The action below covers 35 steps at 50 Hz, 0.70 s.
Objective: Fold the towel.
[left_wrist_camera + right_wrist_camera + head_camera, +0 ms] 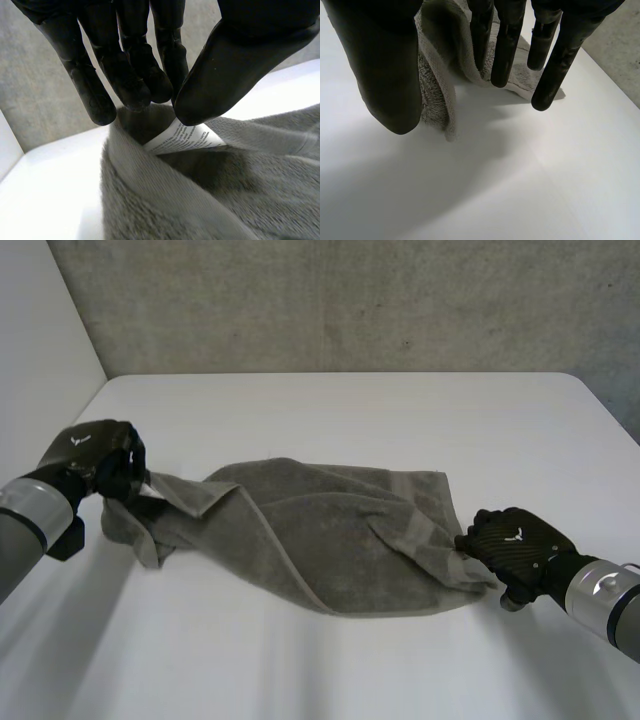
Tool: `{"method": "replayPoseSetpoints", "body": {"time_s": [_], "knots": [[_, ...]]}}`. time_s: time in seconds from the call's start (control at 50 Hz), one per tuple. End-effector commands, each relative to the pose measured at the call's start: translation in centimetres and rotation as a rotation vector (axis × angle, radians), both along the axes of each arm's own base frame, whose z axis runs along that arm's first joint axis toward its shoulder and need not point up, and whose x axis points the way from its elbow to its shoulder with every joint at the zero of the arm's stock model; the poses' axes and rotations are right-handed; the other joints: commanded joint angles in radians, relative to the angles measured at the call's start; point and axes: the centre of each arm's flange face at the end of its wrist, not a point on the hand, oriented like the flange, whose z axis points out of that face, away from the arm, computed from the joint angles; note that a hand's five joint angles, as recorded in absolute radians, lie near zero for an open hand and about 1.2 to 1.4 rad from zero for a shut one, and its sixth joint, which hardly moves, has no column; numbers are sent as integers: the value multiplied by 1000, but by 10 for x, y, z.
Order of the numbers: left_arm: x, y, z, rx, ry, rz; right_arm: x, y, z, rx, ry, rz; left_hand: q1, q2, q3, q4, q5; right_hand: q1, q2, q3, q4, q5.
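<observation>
A grey-green towel (pixel 330 530) lies rumpled across the middle of the white table (pixel 350 410). My left hand (pixel 100 455) holds the towel's left corner a little off the table. In the left wrist view that hand (pixel 235 65) pinches the towel (pixel 200 200) between thumb and fingertips, just above a white label (pixel 185 137). My right hand (pixel 515 540) rests low at the towel's right corner. In its wrist view the right hand (pixel 385 75) has nearly straight fingers (pixel 505 45), and the towel's corner (pixel 435 95) sits loosely between them and the thumb.
Bare white tabletop (pixel 520 190) lies in front of and behind the towel. A grey wall (pixel 350 300) rises behind the table's far edge, and a white wall (pixel 40 340) stands at the left.
</observation>
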Motion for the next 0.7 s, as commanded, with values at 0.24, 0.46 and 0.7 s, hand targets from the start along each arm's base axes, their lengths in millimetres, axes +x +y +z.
{"method": "replayPoseSetpoints", "body": {"time_s": [0.24,0.46,0.7], "knots": [[12,8,-26,66,5,-2,-2,2,-2,-12,-5,-6,-987,-1073,-1066,-1083,-999,11,17,430,12,11],[-30,30,-6,-69,7,-152,-2,2,-5,-26,-6,-6,-1025,-1112,-1104,-1121,-1037,3,8,422,3,2],[-68,35,-46,-118,-151,-293,-3,3,-7,-26,-7,-6,-967,-1053,-1045,-1063,-978,-6,0,413,-5,-7]]}}
